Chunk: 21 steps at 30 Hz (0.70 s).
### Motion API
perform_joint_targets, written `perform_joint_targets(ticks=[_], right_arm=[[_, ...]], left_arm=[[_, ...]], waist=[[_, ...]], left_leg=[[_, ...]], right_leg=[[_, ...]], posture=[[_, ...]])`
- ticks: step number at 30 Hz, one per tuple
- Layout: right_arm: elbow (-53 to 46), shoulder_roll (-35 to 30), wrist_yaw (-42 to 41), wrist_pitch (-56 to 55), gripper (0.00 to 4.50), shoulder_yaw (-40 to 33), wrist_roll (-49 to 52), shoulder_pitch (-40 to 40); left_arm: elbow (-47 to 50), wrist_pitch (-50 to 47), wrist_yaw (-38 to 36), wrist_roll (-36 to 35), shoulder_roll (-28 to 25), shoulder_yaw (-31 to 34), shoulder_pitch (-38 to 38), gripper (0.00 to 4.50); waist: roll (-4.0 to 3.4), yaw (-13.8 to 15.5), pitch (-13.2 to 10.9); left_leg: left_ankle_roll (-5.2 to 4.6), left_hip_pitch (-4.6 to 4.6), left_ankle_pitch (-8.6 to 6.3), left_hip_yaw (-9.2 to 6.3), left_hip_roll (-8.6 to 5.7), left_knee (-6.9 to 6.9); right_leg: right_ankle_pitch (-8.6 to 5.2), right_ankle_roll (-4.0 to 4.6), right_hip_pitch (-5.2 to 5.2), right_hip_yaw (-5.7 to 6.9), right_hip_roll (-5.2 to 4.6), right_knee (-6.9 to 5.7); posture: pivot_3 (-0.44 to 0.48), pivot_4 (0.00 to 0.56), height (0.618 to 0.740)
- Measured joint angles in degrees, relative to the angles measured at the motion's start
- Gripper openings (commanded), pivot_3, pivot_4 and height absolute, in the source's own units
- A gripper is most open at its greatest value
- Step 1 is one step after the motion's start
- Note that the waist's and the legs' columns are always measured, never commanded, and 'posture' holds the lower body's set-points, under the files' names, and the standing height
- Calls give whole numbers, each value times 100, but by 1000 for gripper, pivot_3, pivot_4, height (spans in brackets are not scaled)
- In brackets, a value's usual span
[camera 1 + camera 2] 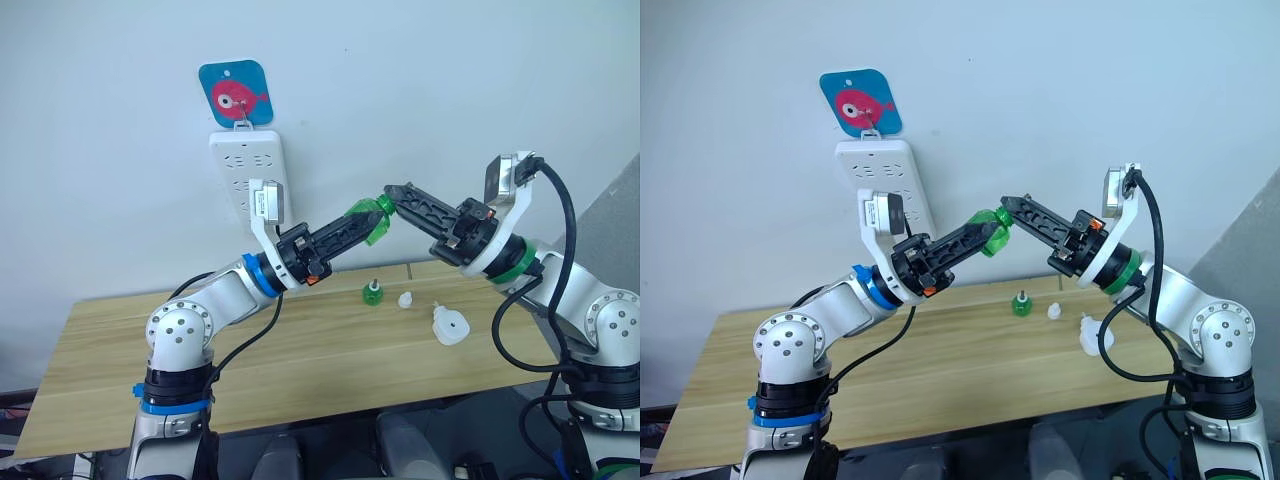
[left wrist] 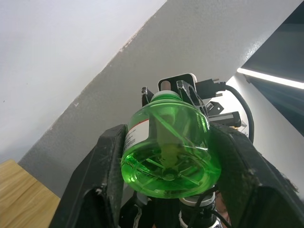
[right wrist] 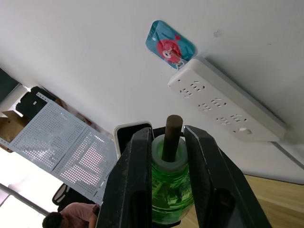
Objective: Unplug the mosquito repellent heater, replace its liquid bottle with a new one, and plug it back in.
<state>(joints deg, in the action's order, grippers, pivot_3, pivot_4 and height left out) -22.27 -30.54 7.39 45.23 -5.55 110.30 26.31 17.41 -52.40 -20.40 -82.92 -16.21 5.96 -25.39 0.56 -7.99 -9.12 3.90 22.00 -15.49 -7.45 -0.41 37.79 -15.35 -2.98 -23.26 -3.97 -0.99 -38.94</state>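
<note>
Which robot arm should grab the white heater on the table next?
Probably the right. The mosquito repellent heater lies on the table well below both grippers, slightly nearer the right gripper. Both grip the green bottle, so the left can keep holding it.

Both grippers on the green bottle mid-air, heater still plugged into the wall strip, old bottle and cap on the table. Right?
Not quite: the heater is not in the power strip; it lies on the table, as the left eye view shows. The rest holds: the left gripper and right gripper both hold the green bottle in the air, with the small green bottle and white cap on the table.
</note>
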Motion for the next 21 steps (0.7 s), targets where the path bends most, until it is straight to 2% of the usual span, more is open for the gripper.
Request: perform_joint_targets(ticks=[3,8,10,11,15,18,21], right_arm=[[0,0,1,0,667,6,0,0],[-15,33,48,-76,2332,13,7,-3],[-48,32,59,-112,3183,7,10,-3],[-64,23,69,-115,3419,5,-1,-8],[-203,-340,12,-115,3464,-168,-464,-198],[-264,-978,-248,-94,3464,-489,-1343,-553],[-458,-1732,-583,-78,3464,-802,-2569,-1285]], left_arm=[[-3,2,-9,23,-13,0,-1,2251],[-48,0,-16,142,-154,0,-2,2251],[-137,-7,-30,185,-232,4,-2,2251],[-163,-29,-55,195,-278,4,-1,2251],[-238,-195,-440,296,-682,-7,-8,2251],[-296,-244,-971,592,-1138,-9,1,2251],[-413,-199,-1766,1207,-1648,-134,80,2251]], waist=[[0,0,0],[0,-1,0],[0,-1,0],[0,-1,0],[1,7,-5],[2,12,-12],[-2,8,-36]], left_leg=[[0,0,0,0,0,0],[0,-1,0,0,0,0],[0,0,0,0,0,-1],[0,0,0,0,0,-1],[-1,0,-1,0,-2,-5],[-2,0,-1,5,-3,-8],[-4,-4,-2,9,0,-17]], right_leg=[[-1,-1,0,0,0,0],[-5,-8,0,0,0,0],[-5,-8,0,0,0,1],[-5,-8,0,0,0,1],[-7,-10,0,0,0,5],[-10,-15,-1,-2,0,9],[-14,-16,-3,-5,5,15]], posture=[[-183,112,740],[-183,112,740],[-187,112,740],[-187,112,740],[-192,128,740],[-208,154,740],[-224,176,740]])
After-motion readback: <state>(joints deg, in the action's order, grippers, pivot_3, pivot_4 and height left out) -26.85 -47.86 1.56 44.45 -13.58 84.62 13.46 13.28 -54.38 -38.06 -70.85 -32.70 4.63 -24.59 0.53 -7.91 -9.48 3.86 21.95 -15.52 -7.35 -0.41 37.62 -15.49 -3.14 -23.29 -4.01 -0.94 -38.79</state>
